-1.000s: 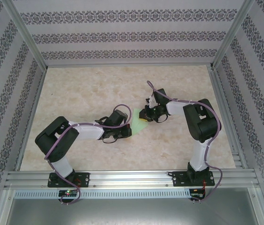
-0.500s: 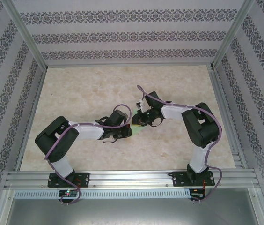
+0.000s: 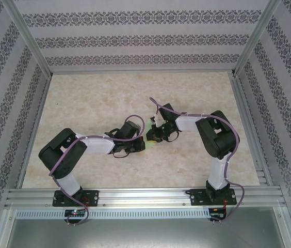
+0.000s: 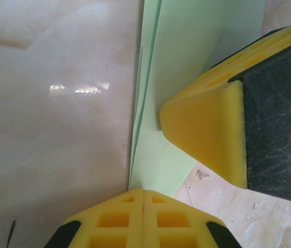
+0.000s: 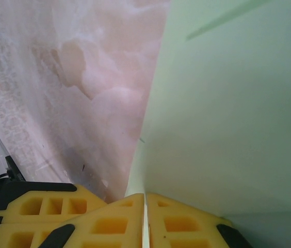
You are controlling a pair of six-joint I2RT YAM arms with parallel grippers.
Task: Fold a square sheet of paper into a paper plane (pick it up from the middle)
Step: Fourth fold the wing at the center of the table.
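Folded paper sheet point(image 4: 181, 67), pale green. My left fingers point(image 4: 141, 196) pinched shut on its edge; my right fingers point(image 5: 148, 200), 3 o'clock of left, slightly open.

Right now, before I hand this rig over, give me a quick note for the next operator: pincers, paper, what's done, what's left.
Left pincer: shut on an edge of the paper.
Right pincer: slightly open at the same paper, close beside the left one, near the middle of the table.
Paper: pale green, pinched by the left pincer only. Layered edges in the left wrist view show at least one fold.
Done: sheet gripped, folding begun.
Left: the remaining folds; how many, I cannot tell from here.
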